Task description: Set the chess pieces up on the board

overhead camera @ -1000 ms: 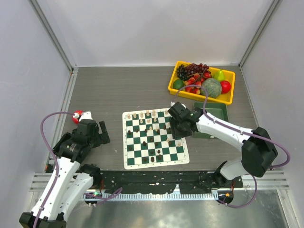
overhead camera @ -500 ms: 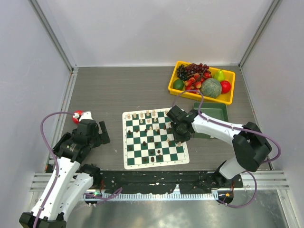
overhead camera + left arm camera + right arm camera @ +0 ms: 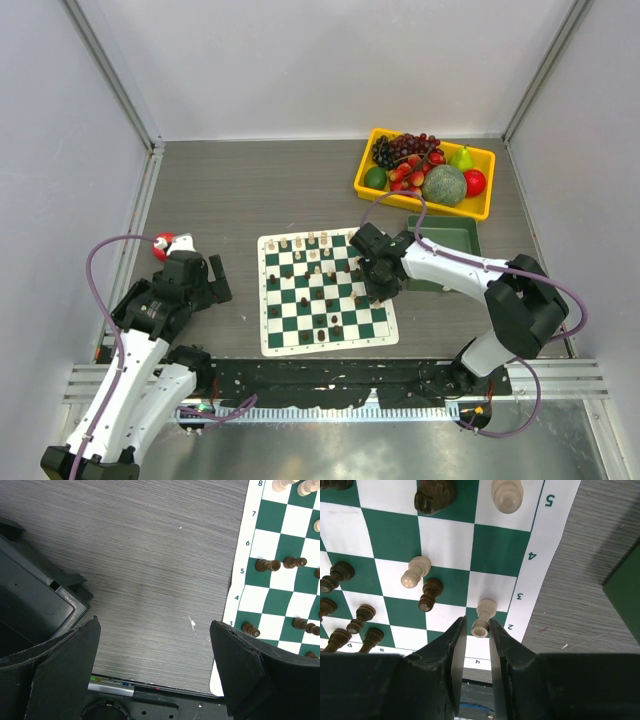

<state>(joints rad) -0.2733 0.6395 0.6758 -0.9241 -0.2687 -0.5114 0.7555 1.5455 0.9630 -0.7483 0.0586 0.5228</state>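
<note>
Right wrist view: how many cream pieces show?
3 cream pieces: one at the top edge, one mid-frame beside a dark pawn, one between the fingers of the right gripper. More may lie outside the frame.

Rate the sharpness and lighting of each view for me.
Top external view: even, diffuse light, only soft shadows on the table, but the chess pieces on the board are too small to resolve. Left wrist view: table grain crisp, the left gripper has black fingers that are underexposed. Right wrist view: the cream pawn and squares sharp, softly shadowed; the right gripper has fingers that are nearly featureless black.
</note>
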